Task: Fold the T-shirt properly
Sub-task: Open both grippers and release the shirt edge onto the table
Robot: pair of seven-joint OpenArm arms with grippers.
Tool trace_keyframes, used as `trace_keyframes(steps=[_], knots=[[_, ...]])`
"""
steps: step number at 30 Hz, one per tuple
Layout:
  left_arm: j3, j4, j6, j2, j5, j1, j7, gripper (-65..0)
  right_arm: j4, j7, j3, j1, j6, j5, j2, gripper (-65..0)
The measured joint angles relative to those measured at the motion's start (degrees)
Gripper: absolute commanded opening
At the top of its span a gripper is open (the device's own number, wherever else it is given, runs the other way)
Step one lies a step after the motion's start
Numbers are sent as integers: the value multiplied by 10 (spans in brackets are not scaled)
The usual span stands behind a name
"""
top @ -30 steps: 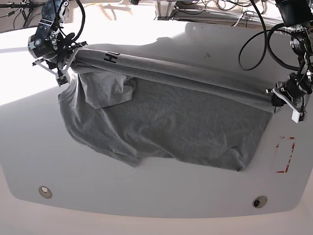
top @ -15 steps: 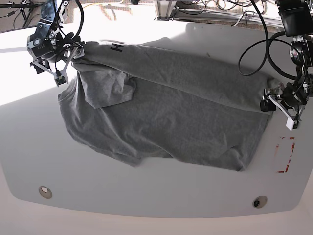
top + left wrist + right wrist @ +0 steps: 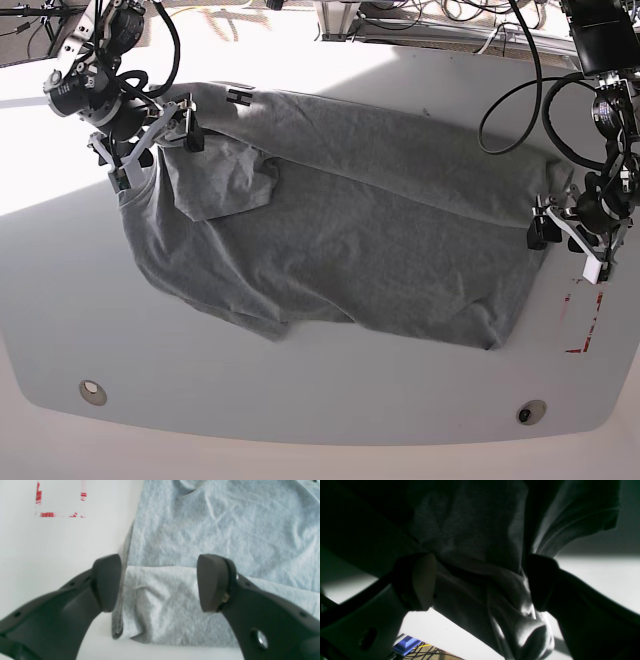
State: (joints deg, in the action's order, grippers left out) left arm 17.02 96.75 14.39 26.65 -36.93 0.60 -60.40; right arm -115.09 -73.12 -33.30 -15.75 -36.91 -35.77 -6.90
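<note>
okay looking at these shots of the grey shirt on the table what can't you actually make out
- Black lettering on the T-shirt: base view, only partly showing at a fold, too small to read.
- Cloth between the right tool's open jaws: right wrist view, in deep shadow, so contact is unclear.
- Red marking: left wrist view, washed out by glare.
- Left tool: open above the shirt's corner.

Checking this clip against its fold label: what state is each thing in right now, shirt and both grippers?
T-shirt: lying on the table, far edge folded over toward the middle, one sleeve tucked in, wrinkled, fold unfinished.
Left gripper: open, over the shirt's folded corner, holding nothing.
Right gripper: jaws wide apart, bunched cloth between them, not pinched.
</note>
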Motion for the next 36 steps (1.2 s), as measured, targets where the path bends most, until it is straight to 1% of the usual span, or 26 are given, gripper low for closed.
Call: trace_keyframes(steps=[3,6,8,9,10,12,13,14,17,20,24,26,28,30,32,34,36], knots=[[1,-5,0,-19,10,-15,-5,-206,0,-2,-15,-1,0,-24,16,-113],[0,-9,-1,-28,8,-29,-3,-206,0,-3,-18,-5,0,-24,25,-120],[-1,-12,0,-30,7,-38,7,-206,0,-5,-19,-9,0,-12,26,-149],[0,-16,0,-30,8,-42,22,-206,0,-2,-19,-12,0,1,26,-182],[0,-23,0,-30,10,-46,32,-206,0,-2,-19,-15,0,10,25,-195],[0,-33,-1,-31,23,-50,43,-206,0,-2,-20,-25,0,23,24,-271],[-1,-43,2,-32,31,-52,50,-206,0,-2,-20,-28,0,26,25,-290],[-1,-48,-2,-32,39,-53,56,-206,1,-2,-20,-34,0,28,26,-325],[0,-79,-2,-32,50,-50,62,-206,8,10,-19,-37,0,46,26,-377],[-2,-116,-2,-33,53,-41,68,-206,23,28,-19,-31,5,82,23,-376],[-9,-160,-2,-33,53,-24,87,-206,49,45,-9,-27,4,136,22,-317],[-29,-180,-3,-30,56,-15,109,-206,58,56,9,-28,4,166,20,-281],[-49,-193,-2,-30,59,-8,126,-206,66,75,28,-31,4,186,21,-265],[-65,-205,-2,-28,54,0,151,-206,71,93,46,-31,4,202,23,-265],[-81,-221,-2,-26,51,9,158,-206,81,107,56,-30,4,213,23,-265],[-82,-227,0,-26,48,11,163,-206,97,123,60,-30,3,227,24,-266],[-81,-229,1,-26,45,9,167,-206,109,142,60,-29,2,228,23,-284]])
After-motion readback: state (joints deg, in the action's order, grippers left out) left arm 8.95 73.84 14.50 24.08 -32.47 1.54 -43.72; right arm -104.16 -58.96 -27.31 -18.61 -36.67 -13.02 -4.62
